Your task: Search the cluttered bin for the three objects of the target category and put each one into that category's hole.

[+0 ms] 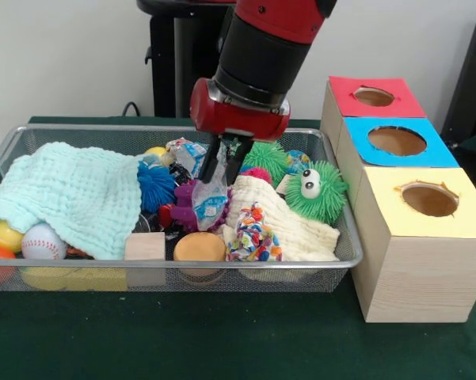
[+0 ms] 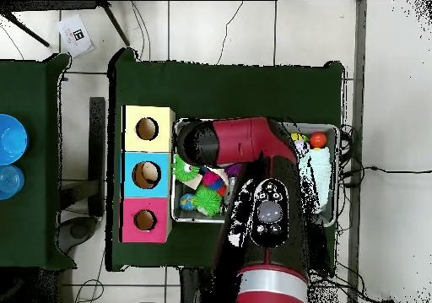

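First packet in hand, none posted yet.
My gripper pinches a clear packet just above the bin; another packet lies behind.

You are looking at a robotics lab: below the tool, a green-covered worktop stands on a tiled floor strewn with cables, and a printed marker tag lies far off.

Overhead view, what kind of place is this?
Probably a robotics lab: a green-covered table on a tiled floor with loose cables, a toy-filled wire bin, and a three-hole sorting box.
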### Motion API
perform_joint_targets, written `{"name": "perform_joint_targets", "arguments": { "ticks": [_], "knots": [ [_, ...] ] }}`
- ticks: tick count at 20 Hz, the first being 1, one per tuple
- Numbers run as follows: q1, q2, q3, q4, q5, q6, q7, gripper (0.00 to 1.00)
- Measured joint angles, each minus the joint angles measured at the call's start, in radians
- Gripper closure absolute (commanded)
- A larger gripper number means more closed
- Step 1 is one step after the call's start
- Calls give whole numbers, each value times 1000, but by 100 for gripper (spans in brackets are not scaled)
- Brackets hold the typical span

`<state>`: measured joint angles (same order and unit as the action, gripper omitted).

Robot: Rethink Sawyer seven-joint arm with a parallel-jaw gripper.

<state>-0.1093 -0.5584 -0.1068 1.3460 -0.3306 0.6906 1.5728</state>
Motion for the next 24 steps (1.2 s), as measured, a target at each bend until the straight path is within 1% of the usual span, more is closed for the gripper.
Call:
{"name": "perform_joint_targets", "arguments": {
  "ticks": [7, 8, 11, 12, 14, 15, 19, 21, 23, 24],
  "knots": [
    [-22, -45, 32, 32, 27, 0, 0, 100],
    [-41, -67, 58, 54, 47, 0, 0, 100],
    [-60, -86, 81, 76, 66, 0, 0, 100],
    [-82, -107, 108, 102, 82, 0, 0, 100],
    [-92, -115, 120, 112, 89, 0, 0, 100],
    [-113, -134, 145, 137, 105, 0, 0, 100],
    [-160, -174, 203, 189, 142, 0, 0, 100],
    [-196, -204, 252, 225, 175, 0, 0, 100],
    [-212, -217, 275, 243, 189, 0, 0, 100],
    [-239, -237, 315, 268, 214, 0, 0, 100]
  ]
}}
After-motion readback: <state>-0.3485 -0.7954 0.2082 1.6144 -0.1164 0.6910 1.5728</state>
